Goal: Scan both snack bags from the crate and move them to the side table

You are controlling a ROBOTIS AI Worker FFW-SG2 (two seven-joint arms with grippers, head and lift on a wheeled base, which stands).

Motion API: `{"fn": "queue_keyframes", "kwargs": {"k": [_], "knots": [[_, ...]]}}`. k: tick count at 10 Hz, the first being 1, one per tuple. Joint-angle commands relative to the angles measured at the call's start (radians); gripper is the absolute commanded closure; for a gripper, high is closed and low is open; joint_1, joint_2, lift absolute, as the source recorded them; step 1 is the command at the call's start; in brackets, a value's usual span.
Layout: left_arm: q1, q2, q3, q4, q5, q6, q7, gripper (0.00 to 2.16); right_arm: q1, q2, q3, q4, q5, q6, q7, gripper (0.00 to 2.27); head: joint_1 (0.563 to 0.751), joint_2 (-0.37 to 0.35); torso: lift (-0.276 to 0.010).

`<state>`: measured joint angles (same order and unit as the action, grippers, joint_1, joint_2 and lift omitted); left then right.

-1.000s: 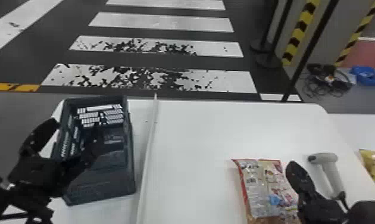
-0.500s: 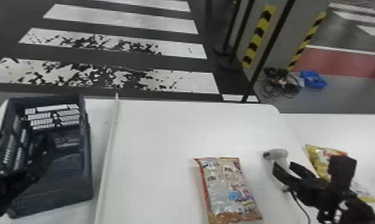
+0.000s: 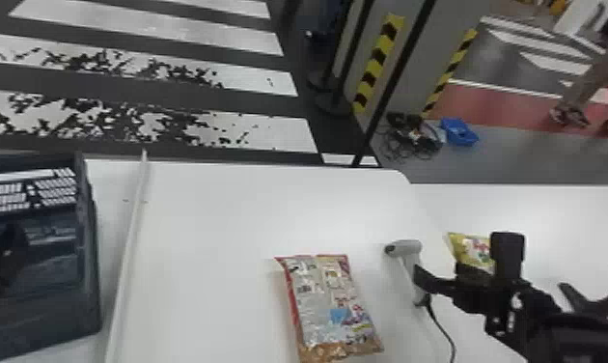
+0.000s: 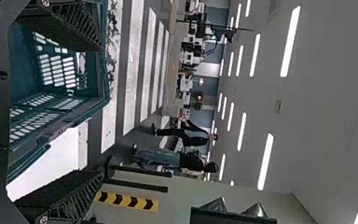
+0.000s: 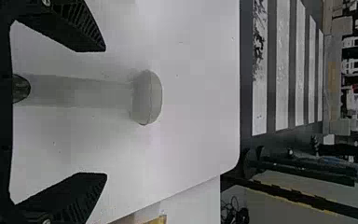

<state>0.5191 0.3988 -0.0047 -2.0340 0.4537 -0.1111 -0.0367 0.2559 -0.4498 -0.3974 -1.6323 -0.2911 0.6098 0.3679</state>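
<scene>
If the right gripper [image 5: 106, 112] closes off-centre, the scanner [image 3: 407, 248] could twist or slip, and its cord [image 3: 444, 329] might snag on the fingers as it lifts. Those fingers stand wide apart with the scanner's handle between them; whether anything touches it is hard to tell. The left gripper [image 4: 102, 111] is also wide open at the crate [image 3: 42, 321], holding nothing. One bag [image 3: 329, 306] lies flat on the table [image 3: 245, 207]; the yellow bag [image 3: 473, 249] is on the side table [image 3: 534, 210].
</scene>
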Motion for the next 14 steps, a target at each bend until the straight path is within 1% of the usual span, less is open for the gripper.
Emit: {"fn": "queue_keyframes", "kwargs": {"k": [1, 2, 4, 6, 7, 8, 9, 10, 11, 14], "knots": [[-0.014, 0.0, -0.003, 0.015, 0.003, 0.003, 0.001, 0.05, -0.029, -0.003, 0.022, 0.043, 0.0, -0.003, 0.011, 0.01, 0.695, -0.316, -0.095], [-0.021, 0.003, -0.003, 0.023, 0.01, 0.003, 0.0, 0.05, -0.043, -0.006, 0.04, 0.068, 0.004, -0.015, 0.019, 0.01, 0.695, -0.311, -0.095], [-0.024, 0.009, -0.004, 0.029, 0.014, 0.003, 0.0, 0.05, -0.069, -0.026, 0.063, 0.127, 0.003, -0.049, 0.026, 0.01, 0.695, -0.297, -0.095], [-0.028, 0.009, -0.006, 0.046, 0.014, 0.0, 0.0, 0.05, -0.099, -0.026, 0.094, 0.187, 0.001, -0.074, 0.036, 0.03, 0.695, -0.295, -0.095], [-0.033, 0.009, -0.012, 0.049, 0.014, -0.003, 0.0, 0.05, -0.115, -0.024, 0.114, 0.218, 0.004, -0.089, 0.036, 0.05, 0.695, -0.293, -0.095], [-0.033, 0.009, -0.012, 0.049, 0.014, -0.003, 0.0, 0.05, -0.141, -0.027, 0.131, 0.264, 0.006, -0.113, 0.048, 0.18, 0.695, -0.286, -0.095], [-0.039, 0.011, -0.017, 0.052, 0.014, -0.003, 0.0, 0.05, -0.148, -0.03, 0.137, 0.284, 0.015, -0.117, 0.057, 1.04, 0.695, -0.28, -0.095], [-0.042, 0.012, -0.021, 0.054, 0.014, -0.003, 0.0, 0.05, -0.147, -0.035, 0.138, 0.284, 0.023, -0.101, 0.055, 2.11, 0.695, -0.279, -0.095], [-0.042, 0.012, -0.021, 0.055, 0.014, -0.003, 0.0, 0.05, -0.147, -0.038, 0.138, 0.282, 0.027, -0.104, 0.059, 2.24, 0.695, -0.281, -0.095], [-0.044, 0.009, -0.026, 0.058, 0.014, -0.006, 0.0, 0.05, -0.122, -0.036, 0.111, 0.253, 0.021, -0.104, 0.045, 2.24, 0.695, -0.292, -0.095]]}}
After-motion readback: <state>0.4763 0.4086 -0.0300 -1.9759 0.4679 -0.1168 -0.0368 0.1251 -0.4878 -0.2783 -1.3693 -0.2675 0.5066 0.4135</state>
